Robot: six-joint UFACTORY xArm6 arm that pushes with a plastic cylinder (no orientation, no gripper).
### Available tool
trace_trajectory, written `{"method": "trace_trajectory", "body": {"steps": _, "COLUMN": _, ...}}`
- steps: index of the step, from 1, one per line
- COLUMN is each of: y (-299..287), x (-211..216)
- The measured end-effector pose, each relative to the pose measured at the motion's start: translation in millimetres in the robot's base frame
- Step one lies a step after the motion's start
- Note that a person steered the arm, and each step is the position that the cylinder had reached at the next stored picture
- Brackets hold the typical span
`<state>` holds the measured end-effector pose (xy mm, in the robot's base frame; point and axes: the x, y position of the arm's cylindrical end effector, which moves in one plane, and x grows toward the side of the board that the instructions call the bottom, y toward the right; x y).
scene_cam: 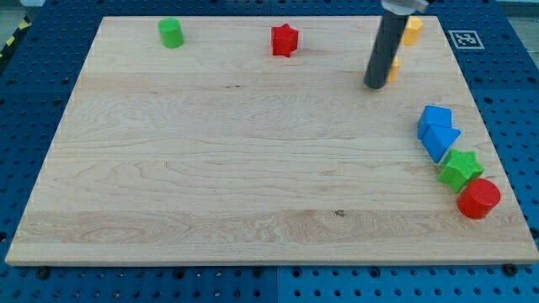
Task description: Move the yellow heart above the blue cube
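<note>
My tip [375,85] rests on the board at the view's upper right. A yellow block [393,70], mostly hidden behind the rod, touches the tip's right side; its shape cannot be made out. A second yellow block [412,30] sits at the top right edge, partly hidden by the rod's upper end. The blue cube [434,119] lies at the view's right, below and right of the tip. A blue triangular block [441,140] touches its lower side.
A green star [459,169] and a red cylinder [479,199] lie in a row below the blue blocks near the board's right edge. A red star [285,39] and a green cylinder [171,33] sit along the top.
</note>
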<state>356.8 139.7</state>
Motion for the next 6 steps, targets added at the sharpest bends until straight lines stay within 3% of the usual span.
{"method": "trace_trajectory", "body": {"steps": 1, "y": -29, "x": -6}}
{"method": "trace_trajectory", "body": {"steps": 3, "y": 11, "x": -46}}
{"method": "trace_trajectory", "body": {"steps": 5, "y": 67, "x": -5}}
{"method": "trace_trajectory", "body": {"steps": 6, "y": 63, "x": -8}}
